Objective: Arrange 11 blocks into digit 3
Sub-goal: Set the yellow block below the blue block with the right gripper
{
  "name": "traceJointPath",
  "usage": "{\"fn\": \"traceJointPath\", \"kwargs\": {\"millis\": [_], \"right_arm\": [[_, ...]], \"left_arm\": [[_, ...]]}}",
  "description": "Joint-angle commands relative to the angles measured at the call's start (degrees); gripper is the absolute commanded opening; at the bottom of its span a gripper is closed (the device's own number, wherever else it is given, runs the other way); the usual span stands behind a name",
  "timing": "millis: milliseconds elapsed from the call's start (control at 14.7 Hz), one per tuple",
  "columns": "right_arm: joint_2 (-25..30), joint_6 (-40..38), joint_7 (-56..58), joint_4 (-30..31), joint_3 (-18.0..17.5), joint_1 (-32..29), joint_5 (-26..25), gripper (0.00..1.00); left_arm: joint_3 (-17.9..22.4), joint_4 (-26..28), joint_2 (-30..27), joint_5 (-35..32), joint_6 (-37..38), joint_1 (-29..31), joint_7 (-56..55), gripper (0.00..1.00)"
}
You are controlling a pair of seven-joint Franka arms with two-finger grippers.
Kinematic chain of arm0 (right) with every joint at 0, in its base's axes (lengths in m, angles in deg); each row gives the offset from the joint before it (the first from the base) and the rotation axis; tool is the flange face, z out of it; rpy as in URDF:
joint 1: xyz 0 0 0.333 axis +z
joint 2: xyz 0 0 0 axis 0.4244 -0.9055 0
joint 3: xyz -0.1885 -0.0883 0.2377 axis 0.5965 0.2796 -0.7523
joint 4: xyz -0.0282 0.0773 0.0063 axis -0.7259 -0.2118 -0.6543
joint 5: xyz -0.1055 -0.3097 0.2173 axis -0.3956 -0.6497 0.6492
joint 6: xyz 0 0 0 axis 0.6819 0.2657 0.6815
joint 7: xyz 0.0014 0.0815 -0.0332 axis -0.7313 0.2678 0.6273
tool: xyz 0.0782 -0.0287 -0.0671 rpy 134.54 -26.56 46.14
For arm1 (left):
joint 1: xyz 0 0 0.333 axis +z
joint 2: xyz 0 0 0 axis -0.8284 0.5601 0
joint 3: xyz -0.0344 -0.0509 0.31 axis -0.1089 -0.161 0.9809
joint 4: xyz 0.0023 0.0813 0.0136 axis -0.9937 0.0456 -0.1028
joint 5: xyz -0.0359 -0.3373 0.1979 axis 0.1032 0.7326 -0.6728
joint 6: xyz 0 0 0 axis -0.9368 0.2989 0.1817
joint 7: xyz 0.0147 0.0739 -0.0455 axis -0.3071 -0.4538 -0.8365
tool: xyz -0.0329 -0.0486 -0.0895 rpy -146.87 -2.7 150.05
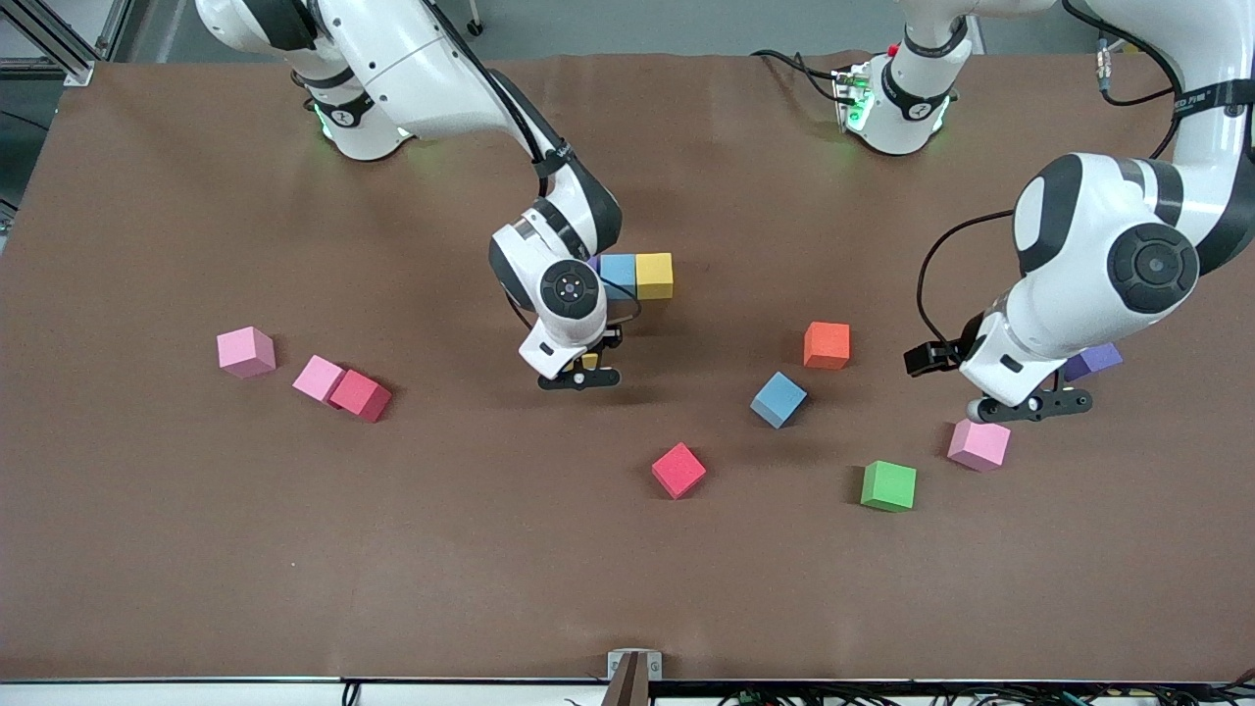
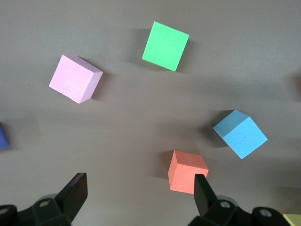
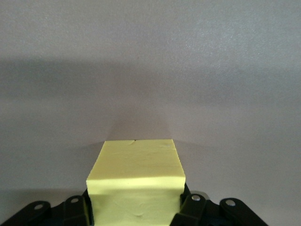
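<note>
The green block (image 1: 888,485) and a red block (image 1: 678,470) are lying nearest the camera, matte square-edged cubes scattered loose on the brown worktop (image 1: 294,549). The right pincer (image 1: 580,373) is gripping a yellow block (image 3: 135,181), hanging just in front of the started row (image 1: 635,276), probably to extend the digit 3. The left pincer (image 1: 1029,407) is moving with jaws spread near an orange block (image 1: 978,444).

Two glossy white arms with black joint bands, black cables, green base lights, black claws
</note>
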Motion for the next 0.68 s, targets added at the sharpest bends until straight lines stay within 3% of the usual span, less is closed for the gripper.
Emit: {"fn": "traceJointPath", "kwargs": {"millis": [0,205,273,614], "right_arm": [[0.6,0.2,0.4,3.4,-0.6,0.7,0.5,0.41],[0.6,0.1,0.3,2.8,-0.5,0.4,0.5,0.96],[0.8,-0.1,0.4,2.4,-0.5,-0.1,0.5,1.0],[1.1,-4.3,0.3,-7.5,0.0,-1.1,0.1,1.0]], "left_arm": [[0.1,0.0,0.7,1.1,-0.5,-0.6,-0.5,1.0],[0.0,0.3,1.3,1.1,-0.5,-0.8,-0.5,1.0],[0.0,0.4,1.5,1.1,-0.5,-0.8,-0.5,1.0],[0.0,0.6,2.5,1.2,-0.6,-0.8,-0.5,1.0]]}}
